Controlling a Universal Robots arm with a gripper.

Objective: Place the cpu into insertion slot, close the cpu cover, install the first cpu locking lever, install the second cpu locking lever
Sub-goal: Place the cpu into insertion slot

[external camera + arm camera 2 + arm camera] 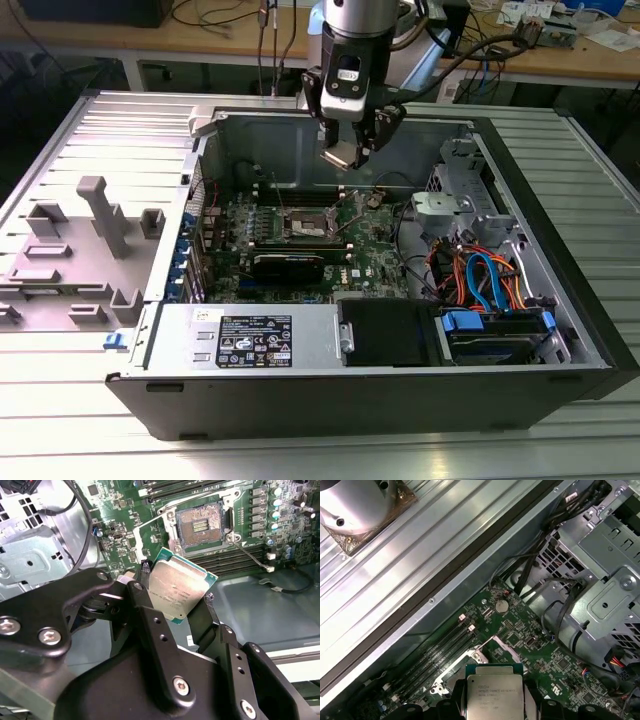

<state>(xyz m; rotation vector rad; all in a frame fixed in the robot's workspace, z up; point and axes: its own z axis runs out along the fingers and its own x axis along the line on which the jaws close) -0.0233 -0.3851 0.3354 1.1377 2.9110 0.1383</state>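
Observation:
My gripper [350, 150] hangs over the open computer case, shut on the cpu [182, 582], a small square chip with a silver-grey top and green edge, pinched by two opposite edges between the black fingers [145, 605]. The chip [494, 692] is held in the air above the green board, tilted. The insertion slot [200, 525] lies uncovered below and a little apart from the chip, its pale centre showing. The cpu cover [506, 649] stands raised at the slot's side. A thin wire lever [250, 555] is swung out beside the slot.
Long black memory slots [220, 562] flank the socket. A metal drive cage [455, 195] and bundled cables [480, 275] fill the case toward the exterior view's right. A power supply [250, 340] and black drive box [385, 330] line the near wall. Grey fixtures [80, 250] stand outside.

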